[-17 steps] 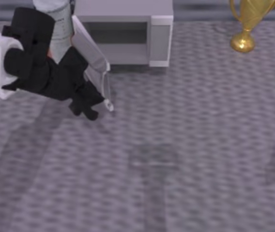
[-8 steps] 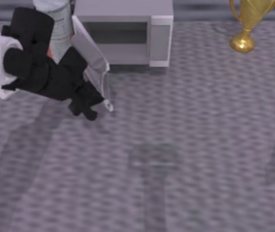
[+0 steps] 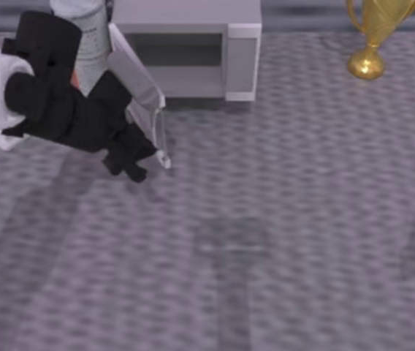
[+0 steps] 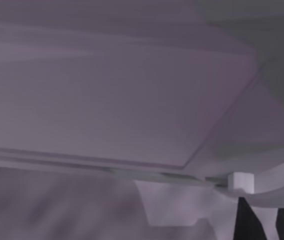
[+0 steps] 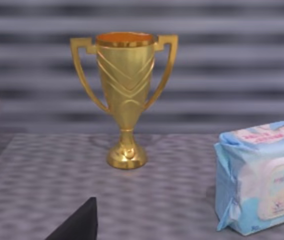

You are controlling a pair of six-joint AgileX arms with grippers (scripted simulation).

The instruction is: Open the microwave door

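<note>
Top view, grey woven tabletop (image 3: 302, 219), microwave (image 3: 193, 14), trophy (image 3: 372, 36) behind

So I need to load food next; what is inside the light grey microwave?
The light grey boxy microwave shows a dark cavity with nothing visible in it. Its white-framed door stands swung open, and the left claw is at its outer edge. The cavity's deeper part is hidden.

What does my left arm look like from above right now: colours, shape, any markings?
In the top view the left arm has a rounded white shell, then bulky matte black links tapering to the black left gripper. No cables or lettering show. The right arm is out of the top view.
</note>
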